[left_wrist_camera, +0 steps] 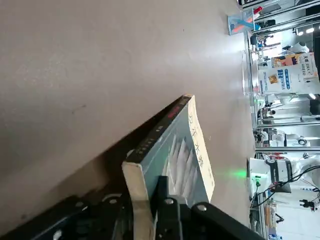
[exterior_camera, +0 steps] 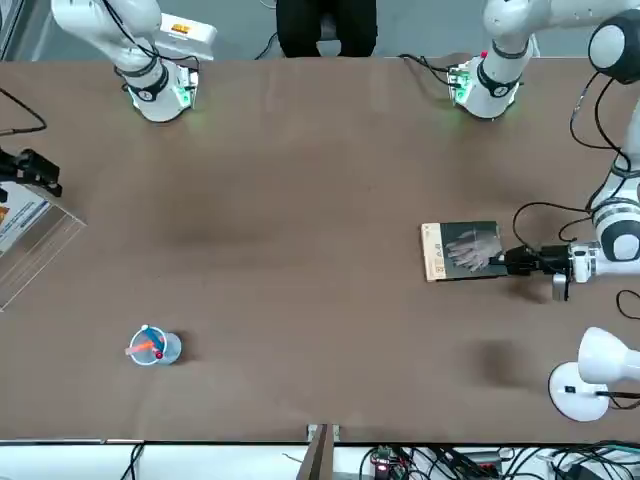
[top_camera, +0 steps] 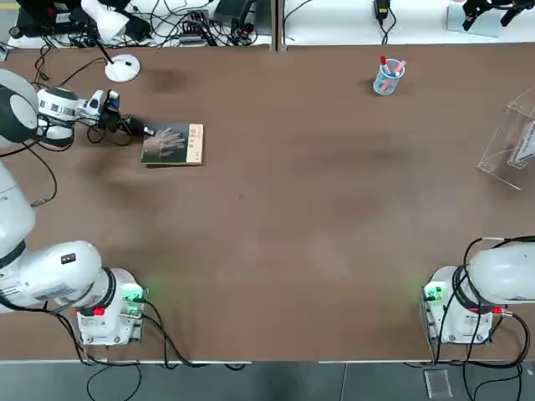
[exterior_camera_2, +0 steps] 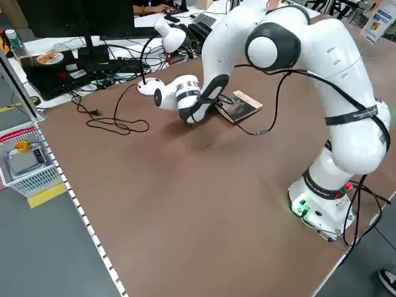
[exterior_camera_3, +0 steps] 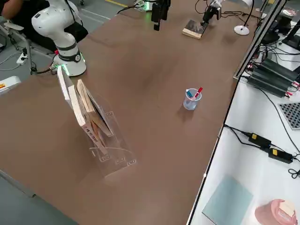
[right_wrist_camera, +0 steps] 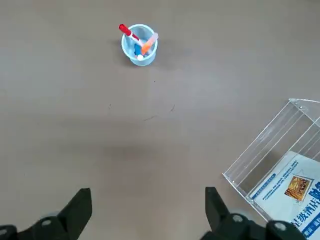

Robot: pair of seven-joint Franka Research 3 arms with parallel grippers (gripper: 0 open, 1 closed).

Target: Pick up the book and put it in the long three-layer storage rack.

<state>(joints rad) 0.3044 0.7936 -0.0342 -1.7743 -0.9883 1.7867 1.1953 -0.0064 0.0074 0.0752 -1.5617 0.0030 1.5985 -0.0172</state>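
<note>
From overhead, at the upper left of the frame I see my left hand (top_camera: 144, 130) reaching in sideways, low over the counter (top_camera: 301, 209), fingers clamped on the near edge of the book (top_camera: 174, 144). In the left wrist view the book's (left_wrist_camera: 172, 152) edge sits pinched between the fingers (left_wrist_camera: 165, 210), one side lifted off the counter. A white desk lamp (top_camera: 117, 50) stands just above it in the overhead frame. Moving right, a clear cup of pens (top_camera: 388, 77) sits at upper centre-right. At the far right edge stands the long three-layer storage rack (top_camera: 512, 142), well apart from the book, holding some printed items. My right hand (right_wrist_camera: 145, 210) hangs above the counter near the rack, fingers spread wide, holding nothing.
</note>
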